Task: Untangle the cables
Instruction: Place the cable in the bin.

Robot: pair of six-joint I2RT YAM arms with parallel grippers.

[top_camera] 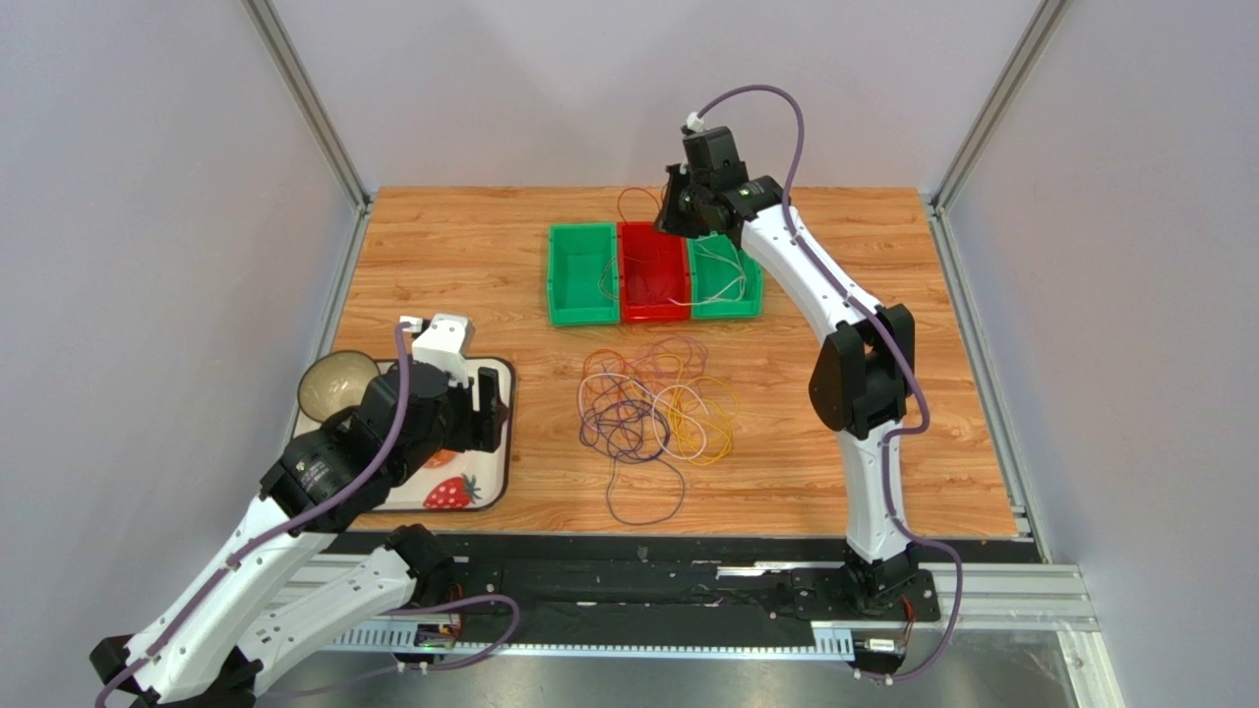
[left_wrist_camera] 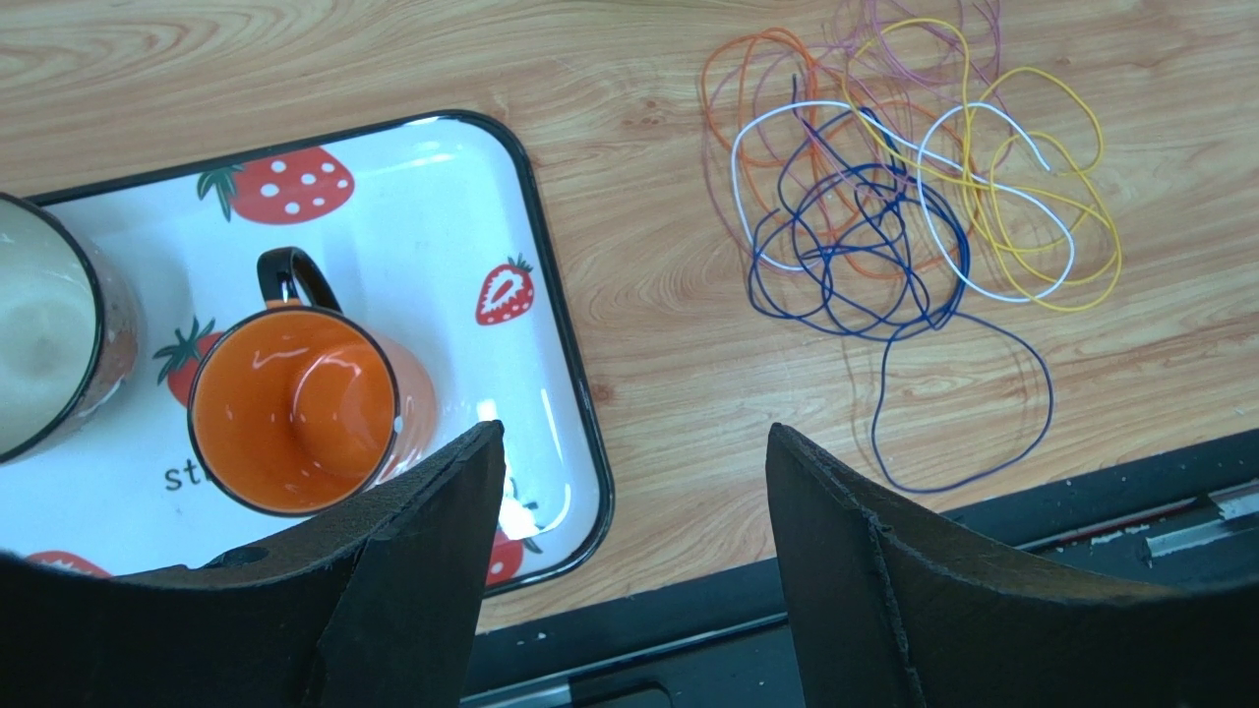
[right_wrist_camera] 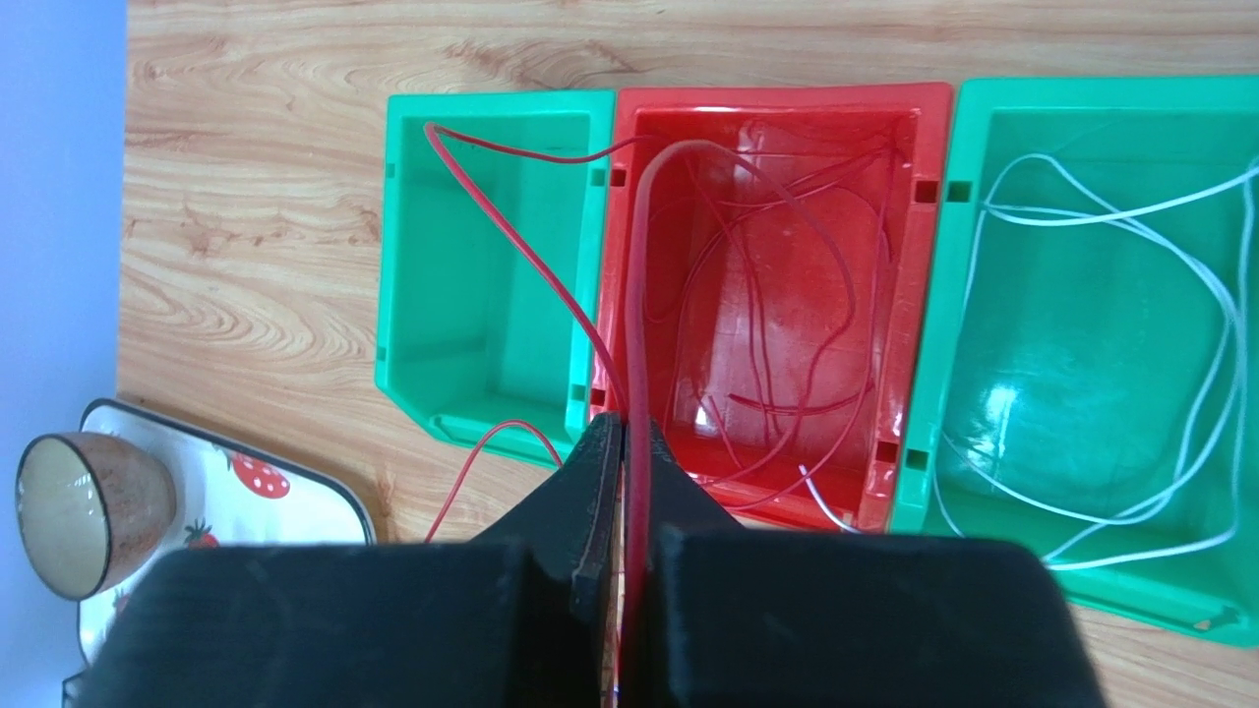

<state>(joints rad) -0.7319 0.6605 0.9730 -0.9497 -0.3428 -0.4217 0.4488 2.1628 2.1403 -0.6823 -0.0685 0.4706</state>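
Red cable pinched in right gripper over red bin (left gripper agape, cables beyond)

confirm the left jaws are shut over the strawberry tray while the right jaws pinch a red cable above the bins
No: the left jaws stand open, not shut, as the left wrist view shows. They are over the strawberry tray, and the right jaws pinch a red cable above the bins.
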